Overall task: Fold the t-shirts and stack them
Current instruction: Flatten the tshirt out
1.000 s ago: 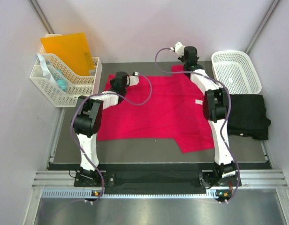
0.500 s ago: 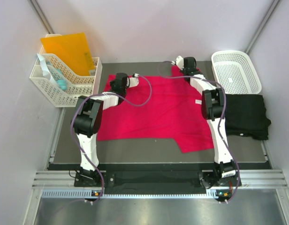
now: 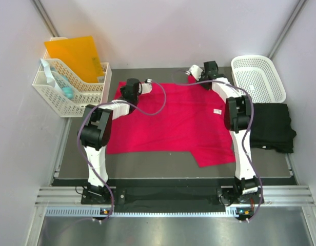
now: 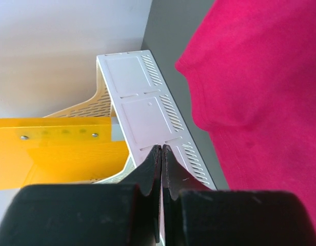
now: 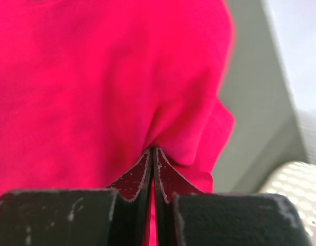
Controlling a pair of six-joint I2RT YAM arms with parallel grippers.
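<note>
Closed right end effector [image 5: 153, 156] pinches red shirt [image 3: 173, 123] far corner; left end effector [image 4: 161, 154] closed, empty. Risk: one-sided pull skews fold, pinch slips.

Here we are in a tight booth: plain pale walls [image 3: 163, 31] on three sides, evenly lit, soft and shadowless. A slim metal strut [image 3: 45, 18] runs up the far left corner, and another strut [image 3: 286, 28] slants up the far right. The desk [image 3: 147, 161] is matte grey, its near edge capped by a ribbed aluminium rail [image 3: 173, 197], with a brushed steel sheet [image 3: 173, 230] below. At the far left corner sits a white rack [image 3: 71, 97] holding an orange folder [image 3: 76, 54]. At the far right corner sits a white basket [image 3: 258, 77].
</note>
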